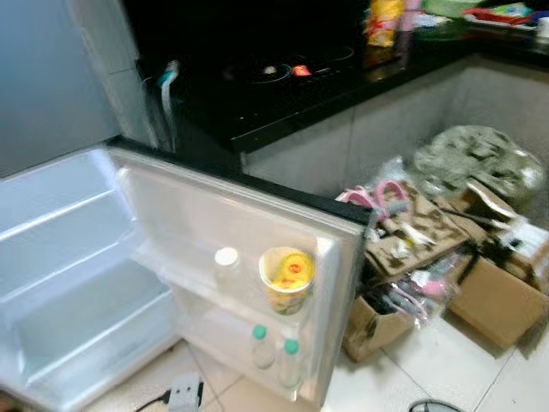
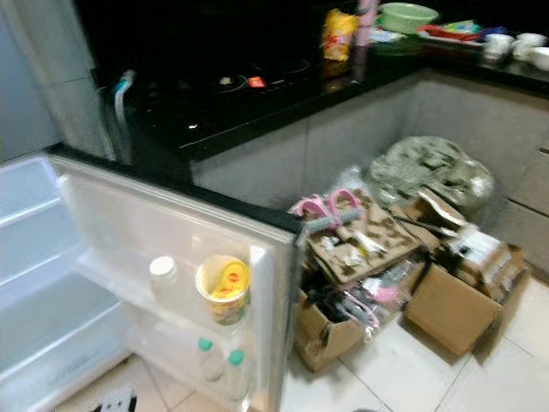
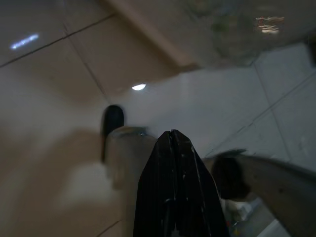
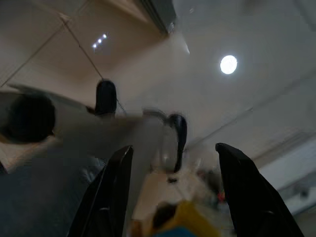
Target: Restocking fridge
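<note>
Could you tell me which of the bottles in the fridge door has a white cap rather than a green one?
The bottle on the upper door shelf, beside the yellow cup. The two bottles on the lower shelf both have green caps.

A black countertop [image 1: 292,94] runs from 11 to 2 o'clock over pale grey cabinet fronts [image 1: 403,120]. Light floor tiles [image 1: 446,369] lie at 5 o'clock. Cardboard boxes [image 1: 493,296] and a patterned bag [image 1: 476,159] crowd the corner at 3 o'clock.
</note>
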Tool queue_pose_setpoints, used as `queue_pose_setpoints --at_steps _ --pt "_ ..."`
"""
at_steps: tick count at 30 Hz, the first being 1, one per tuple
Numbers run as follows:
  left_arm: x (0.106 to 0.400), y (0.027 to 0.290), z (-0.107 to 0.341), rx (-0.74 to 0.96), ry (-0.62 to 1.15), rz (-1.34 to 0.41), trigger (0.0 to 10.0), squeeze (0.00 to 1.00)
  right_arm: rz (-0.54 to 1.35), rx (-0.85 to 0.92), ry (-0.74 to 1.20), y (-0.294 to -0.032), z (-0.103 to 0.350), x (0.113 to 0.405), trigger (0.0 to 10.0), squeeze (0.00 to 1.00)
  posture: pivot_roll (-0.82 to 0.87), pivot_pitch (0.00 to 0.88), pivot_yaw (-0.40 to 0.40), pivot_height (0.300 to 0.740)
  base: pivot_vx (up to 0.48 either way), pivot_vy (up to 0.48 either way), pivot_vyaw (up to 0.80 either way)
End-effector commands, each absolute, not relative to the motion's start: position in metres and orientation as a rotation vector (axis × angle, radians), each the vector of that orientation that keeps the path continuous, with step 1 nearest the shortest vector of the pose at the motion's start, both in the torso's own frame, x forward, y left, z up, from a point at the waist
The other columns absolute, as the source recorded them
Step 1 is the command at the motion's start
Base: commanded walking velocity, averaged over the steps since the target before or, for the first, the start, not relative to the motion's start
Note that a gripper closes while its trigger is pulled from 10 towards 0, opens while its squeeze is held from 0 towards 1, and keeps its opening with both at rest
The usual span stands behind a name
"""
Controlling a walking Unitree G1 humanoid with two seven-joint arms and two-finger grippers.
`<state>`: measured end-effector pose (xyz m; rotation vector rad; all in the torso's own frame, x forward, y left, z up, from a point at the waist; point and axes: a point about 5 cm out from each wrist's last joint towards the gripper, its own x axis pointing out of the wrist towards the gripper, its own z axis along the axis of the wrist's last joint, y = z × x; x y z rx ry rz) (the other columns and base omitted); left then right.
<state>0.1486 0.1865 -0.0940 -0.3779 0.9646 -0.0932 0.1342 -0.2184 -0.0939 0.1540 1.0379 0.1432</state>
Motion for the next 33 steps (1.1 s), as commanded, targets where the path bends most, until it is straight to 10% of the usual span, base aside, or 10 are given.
queue_pose_setpoints --at_steps 1,33 --pt "0.1456 0.186 -0.0953 -0.379 0.979 -0.092 10.0 0.0 0.131 0.16 1.051 -0.2203 -0.0957 0.1276 10.0 0.0 -0.08 0.0 -0.023 0.74 0.0 0.0 0.77" --pt "0.1422 0.1825 -0.0968 -0.384 1.002 -0.122 10.0 0.0 0.091 0.177 1.042 -0.2205 -0.0959 0.1282 10.0 0.0 -0.07 0.0 -0.022 0.74 0.0 -0.038 0.55"
